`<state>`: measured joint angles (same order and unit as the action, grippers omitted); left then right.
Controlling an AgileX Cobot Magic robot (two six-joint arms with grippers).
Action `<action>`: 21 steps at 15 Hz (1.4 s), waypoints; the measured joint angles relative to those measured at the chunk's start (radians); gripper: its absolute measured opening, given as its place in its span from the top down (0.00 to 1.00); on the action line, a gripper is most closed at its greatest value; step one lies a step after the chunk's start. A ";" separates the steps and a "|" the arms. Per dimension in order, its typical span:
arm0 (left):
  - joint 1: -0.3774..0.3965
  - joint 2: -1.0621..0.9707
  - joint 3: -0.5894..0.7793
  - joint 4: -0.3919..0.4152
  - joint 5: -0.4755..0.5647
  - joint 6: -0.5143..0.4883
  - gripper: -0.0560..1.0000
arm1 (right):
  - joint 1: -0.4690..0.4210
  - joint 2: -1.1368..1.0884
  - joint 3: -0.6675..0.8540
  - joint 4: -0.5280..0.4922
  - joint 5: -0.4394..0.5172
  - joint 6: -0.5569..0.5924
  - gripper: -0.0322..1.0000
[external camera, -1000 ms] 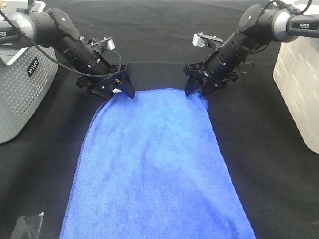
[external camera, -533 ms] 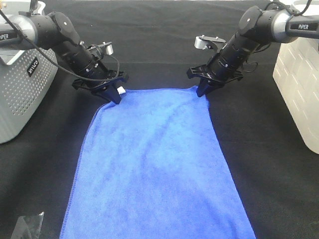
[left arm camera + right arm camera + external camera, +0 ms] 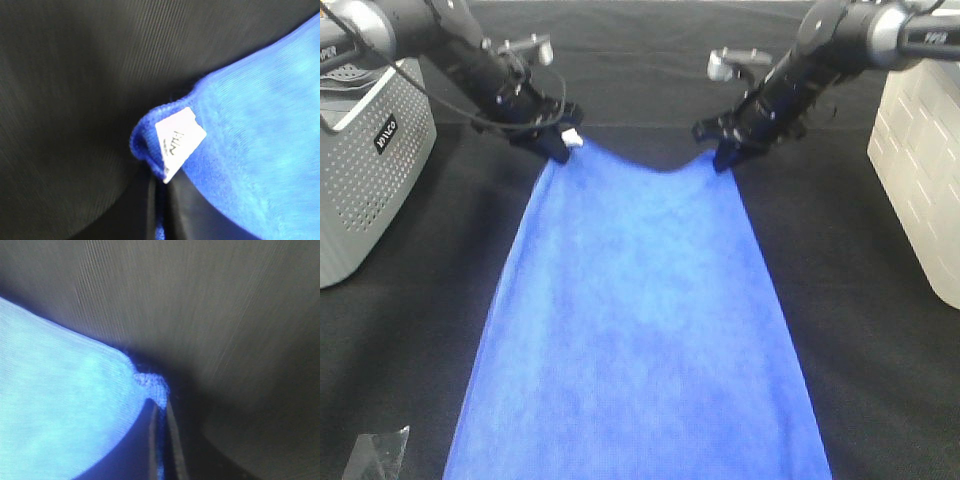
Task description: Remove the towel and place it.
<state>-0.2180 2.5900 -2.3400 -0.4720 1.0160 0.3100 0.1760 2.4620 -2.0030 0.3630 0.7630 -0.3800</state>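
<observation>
The towel (image 3: 640, 320) runs lengthwise toward the camera, each far corner clamped in downward-angled jaws of left gripper (image 3: 558, 148) and right gripper (image 3: 726, 155).

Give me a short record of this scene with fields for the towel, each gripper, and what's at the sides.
towel: blue towel, spread lengthwise on the black table cover, far edge sagging between its two pinched corners
tag: white tag at the corner that the left gripper holds
left gripper: left gripper shut on the towel's far left corner
right gripper: right gripper shut on the towel's far right corner
left side: grey perforated basket
right side: white bin
</observation>
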 joint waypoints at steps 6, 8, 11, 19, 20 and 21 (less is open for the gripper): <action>0.000 0.000 -0.113 0.087 -0.070 0.002 0.93 | 0.000 -0.068 0.000 0.001 -0.251 -0.031 0.94; 0.000 0.000 -0.114 0.096 -0.141 0.002 0.93 | 0.000 -0.068 0.000 0.001 -0.307 -0.065 0.94; 0.000 0.000 -0.114 0.102 -0.241 0.005 0.94 | 0.000 -0.068 0.000 0.001 -0.403 -0.077 0.94; -0.024 0.048 -0.114 0.111 -0.393 0.091 0.94 | 0.001 -0.004 0.000 0.009 -0.544 -0.096 0.94; -0.024 0.066 -0.114 0.112 -0.408 0.091 0.94 | 0.001 0.006 0.000 0.009 -0.558 -0.096 0.94; -0.024 0.080 -0.114 0.112 -0.419 0.092 0.94 | 0.001 0.015 0.000 0.010 -0.564 -0.096 0.94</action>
<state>-0.2420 2.6700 -2.4540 -0.3600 0.5970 0.4020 0.1770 2.4770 -2.0030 0.3730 0.1990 -0.4760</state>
